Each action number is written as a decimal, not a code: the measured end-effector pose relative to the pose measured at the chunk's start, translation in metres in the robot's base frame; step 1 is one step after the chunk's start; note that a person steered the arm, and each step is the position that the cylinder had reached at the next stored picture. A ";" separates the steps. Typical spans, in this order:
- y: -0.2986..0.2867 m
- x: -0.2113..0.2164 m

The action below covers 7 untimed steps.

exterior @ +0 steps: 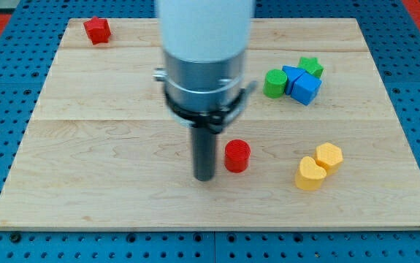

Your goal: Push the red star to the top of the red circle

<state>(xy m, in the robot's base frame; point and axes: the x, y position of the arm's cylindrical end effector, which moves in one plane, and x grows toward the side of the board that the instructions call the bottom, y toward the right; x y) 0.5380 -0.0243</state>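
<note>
The red star [97, 30] lies near the top left corner of the wooden board [107, 161]. The red circle [237, 155], a short cylinder, stands a little below the board's middle. My tip [205, 177] rests on the board just left of the red circle, close to it, with a narrow gap showing between them. The red star is far from my tip, up and to the view's left. The arm's wide body hides part of the board above the tip.
A green circle [275, 83], two blue blocks [302, 83] and a green star [311, 67] cluster at the upper right. A yellow heart [310, 174] and a yellow hexagon [329, 156] sit at the lower right.
</note>
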 end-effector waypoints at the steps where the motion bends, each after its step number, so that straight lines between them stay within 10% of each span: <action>1: 0.036 -0.032; 2: 0.092 -0.020; 4: -0.100 -0.051; 7: -0.188 -0.197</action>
<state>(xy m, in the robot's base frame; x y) 0.3413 -0.2120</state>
